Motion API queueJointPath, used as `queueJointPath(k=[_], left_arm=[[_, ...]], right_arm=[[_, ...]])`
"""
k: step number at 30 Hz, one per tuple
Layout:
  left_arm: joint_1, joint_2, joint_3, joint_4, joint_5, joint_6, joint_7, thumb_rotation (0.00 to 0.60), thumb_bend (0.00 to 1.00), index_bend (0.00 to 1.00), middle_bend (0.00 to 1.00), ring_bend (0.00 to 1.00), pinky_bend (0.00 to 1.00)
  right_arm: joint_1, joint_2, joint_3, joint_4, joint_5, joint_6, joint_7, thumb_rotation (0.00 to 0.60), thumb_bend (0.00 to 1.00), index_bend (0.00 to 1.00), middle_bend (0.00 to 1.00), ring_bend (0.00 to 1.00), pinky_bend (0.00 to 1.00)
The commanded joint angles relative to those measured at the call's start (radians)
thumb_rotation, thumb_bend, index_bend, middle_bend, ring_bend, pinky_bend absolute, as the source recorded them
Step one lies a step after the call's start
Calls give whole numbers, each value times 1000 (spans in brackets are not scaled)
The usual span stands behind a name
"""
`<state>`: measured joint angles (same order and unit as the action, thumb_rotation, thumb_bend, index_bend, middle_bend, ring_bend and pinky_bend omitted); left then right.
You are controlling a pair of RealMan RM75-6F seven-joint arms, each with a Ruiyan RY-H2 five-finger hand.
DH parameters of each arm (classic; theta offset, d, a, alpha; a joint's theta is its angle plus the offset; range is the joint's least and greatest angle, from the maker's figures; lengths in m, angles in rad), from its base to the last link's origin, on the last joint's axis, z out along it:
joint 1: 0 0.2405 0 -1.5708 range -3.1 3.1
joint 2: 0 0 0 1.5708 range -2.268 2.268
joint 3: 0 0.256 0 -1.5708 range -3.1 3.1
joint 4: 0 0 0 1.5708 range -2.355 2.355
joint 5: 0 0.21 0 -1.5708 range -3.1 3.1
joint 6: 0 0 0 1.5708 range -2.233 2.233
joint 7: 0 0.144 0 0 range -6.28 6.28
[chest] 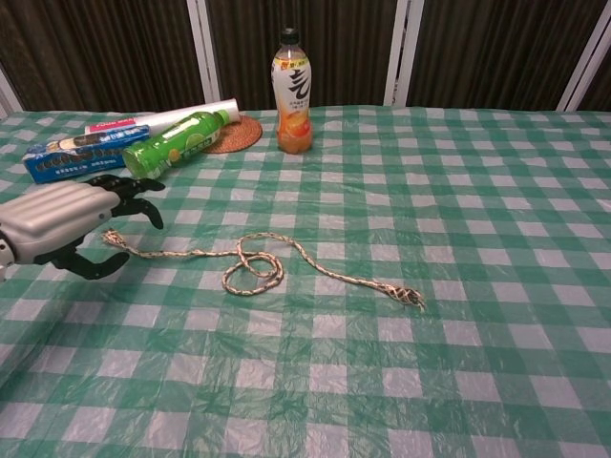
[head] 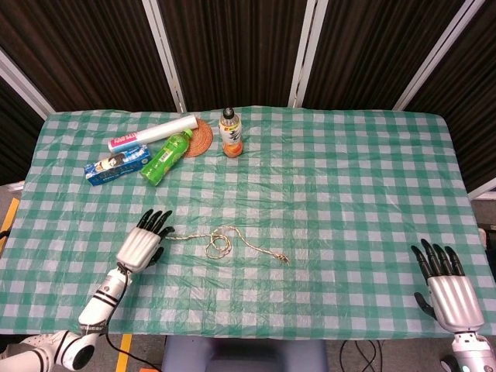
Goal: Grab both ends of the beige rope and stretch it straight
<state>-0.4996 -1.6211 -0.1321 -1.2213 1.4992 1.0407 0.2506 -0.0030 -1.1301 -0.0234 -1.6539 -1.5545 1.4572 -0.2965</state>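
The left hand [head: 142,242] hovers with fingers spread, holding nothing, just beside the left end of the rope [head: 221,242]. The rope lies looped on the green checked tablecloth [head: 341,186], before dark slatted panels [head: 232,46]. The right hand [head: 446,287] is spread at the table's near right corner.

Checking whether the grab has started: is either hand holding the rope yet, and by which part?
Nothing is held. The left hand hovers open over the rope's left end, fingers not closed on it. The right hand is open, far from the rope.
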Motion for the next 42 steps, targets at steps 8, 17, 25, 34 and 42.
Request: queueJointPath(k=[8,17,25,34,42], left_arm=[[-77,-110,-21,208,-68,-62,-37,600,490,404,4,0,29],[-79,-115,-2,253,-86,-55,-52,600,486,448,14,0,30],[-80,-115,8,276,-103,-55,-45,600,485,477,34,0,29],[-84,-114,18,284,-124,-69,-36,600,485,486,38,0,30],[-87,-118,21,297,-132,-64,-31,600,472,551,61,0,32]], right_arm=[[0,1,9,4,22,-1,3,600,355,0,0,0,0],[4,-3,10,3,30,-6,-5,600,354,0,0,0,0],[3,-2,7,0,28,-1,-5,600,355,0,0,0,0],[1,-5,7,-2,30,3,-11,600,355,0,0,0,0],[3,-6,8,-2,33,1,-13,600,355,0,0,0,0]])
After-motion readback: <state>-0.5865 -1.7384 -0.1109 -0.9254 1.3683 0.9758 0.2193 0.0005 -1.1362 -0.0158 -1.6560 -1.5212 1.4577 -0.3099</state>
